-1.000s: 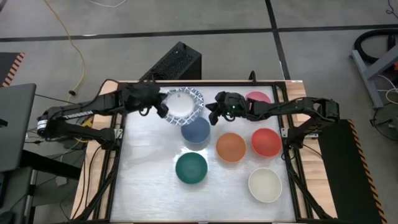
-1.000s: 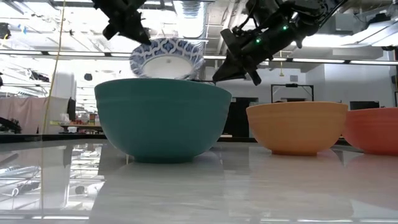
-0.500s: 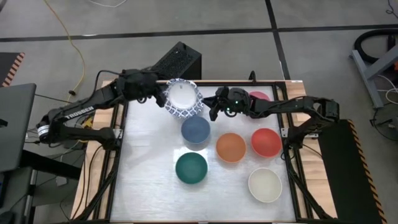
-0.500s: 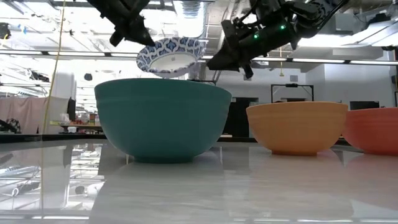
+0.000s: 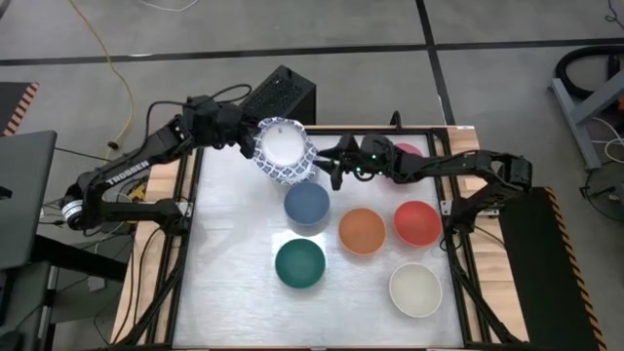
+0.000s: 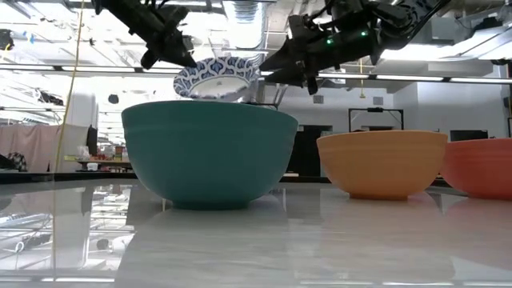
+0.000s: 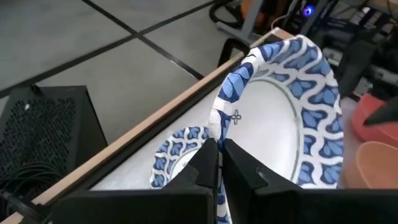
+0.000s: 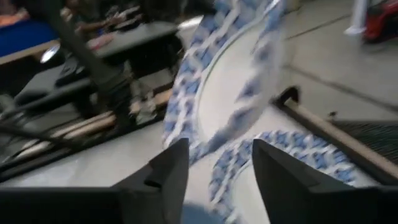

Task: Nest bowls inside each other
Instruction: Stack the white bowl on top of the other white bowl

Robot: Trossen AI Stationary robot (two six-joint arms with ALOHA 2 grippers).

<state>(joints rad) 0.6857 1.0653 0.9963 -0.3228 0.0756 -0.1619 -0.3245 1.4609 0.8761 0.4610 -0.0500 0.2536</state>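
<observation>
My left gripper [image 5: 251, 144] is shut on a white bowl with a blue patterned rim [image 5: 283, 149] and holds it up over the table's far edge. A second patterned bowl [image 7: 179, 155] stands on the table beneath it. My right gripper [image 5: 332, 162] is open just right of the held bowl and touches nothing. On the table stand the blue [image 5: 306, 203], orange [image 5: 362, 230], red [image 5: 417, 222], dark green [image 5: 299, 263] and cream [image 5: 416, 290] bowls. The pink bowl [image 5: 405, 152] is partly hidden under the right arm. My left gripper pinches the patterned bowl's rim [image 7: 219, 119] between its two fingers, one on the white inside and one on the patterned outside. The fingers come from the table's left, nearly level. The bowl is lifted clear and tilted, its opening partly upward.
A black box [image 5: 278, 96] stands on the floor just beyond the far edge. The table's wooden frame [image 5: 190, 195] runs along both sides. Bare tabletop lies at the near left [image 5: 229, 302].
My left gripper has carried the patterned bowl toward the table's far edge, and the bowl has tipped closer to level. My right gripper has opened beside the bowl's right rim and levelled out.
</observation>
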